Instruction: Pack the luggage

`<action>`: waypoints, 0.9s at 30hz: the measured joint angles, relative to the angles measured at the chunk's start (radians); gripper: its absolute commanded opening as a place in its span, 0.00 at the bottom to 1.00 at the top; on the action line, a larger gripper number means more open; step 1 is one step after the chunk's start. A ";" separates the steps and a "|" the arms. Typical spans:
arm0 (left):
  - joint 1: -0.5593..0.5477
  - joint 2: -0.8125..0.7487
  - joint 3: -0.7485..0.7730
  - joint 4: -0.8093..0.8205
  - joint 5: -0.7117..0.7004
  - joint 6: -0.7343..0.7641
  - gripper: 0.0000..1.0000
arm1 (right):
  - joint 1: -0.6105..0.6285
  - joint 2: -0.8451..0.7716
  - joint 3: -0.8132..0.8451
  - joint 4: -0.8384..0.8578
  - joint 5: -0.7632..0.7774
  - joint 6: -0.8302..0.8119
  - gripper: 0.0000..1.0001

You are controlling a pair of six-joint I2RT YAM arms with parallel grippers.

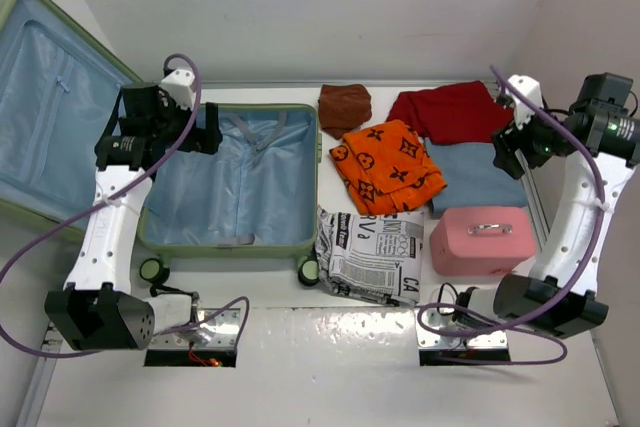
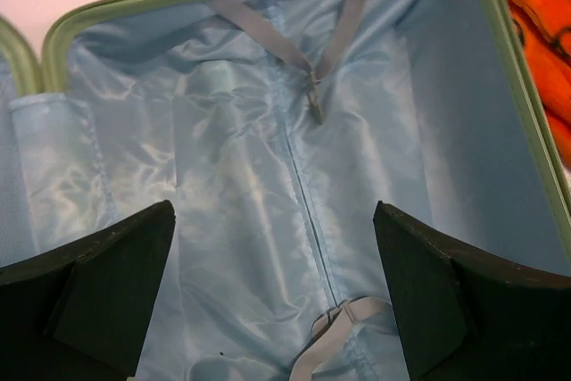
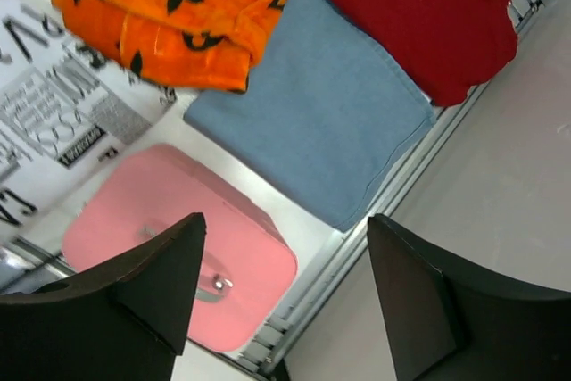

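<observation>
The pale-green luggage (image 1: 232,240) lies open at the left, its lid (image 1: 50,107) raised against the wall. Its light blue lining (image 2: 268,185) holds only grey straps (image 2: 312,78). My left gripper (image 1: 212,129) hangs open and empty over the suitcase's far left corner; in the left wrist view it (image 2: 272,292) frames the lining. My right gripper (image 1: 507,147) is open and empty, high above the table's right edge near the blue folded cloth (image 1: 478,175); in the right wrist view it (image 3: 285,296) hangs over the pink case (image 3: 178,238) and the table rail.
To the right of the luggage lie a brown cloth (image 1: 345,105), an orange patterned garment (image 1: 385,162), a red garment (image 1: 450,112), a black-and-white printed bag (image 1: 372,252) and a small pink case (image 1: 480,239). Walls stand close on both sides.
</observation>
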 measured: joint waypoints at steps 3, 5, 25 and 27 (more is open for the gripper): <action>0.000 -0.031 -0.027 0.001 0.059 0.046 1.00 | 0.006 -0.050 -0.081 0.001 0.012 -0.093 0.69; 0.000 -0.046 -0.035 0.002 0.098 0.069 1.00 | 0.023 -0.092 -0.152 0.005 0.035 -0.165 0.67; 0.000 -0.040 -0.119 0.004 0.308 0.117 1.00 | 0.114 -0.221 -0.473 -0.012 0.269 -0.639 0.58; 0.000 -0.040 -0.130 0.004 0.308 0.116 1.00 | 0.114 -0.222 -0.496 -0.010 0.287 -0.672 0.56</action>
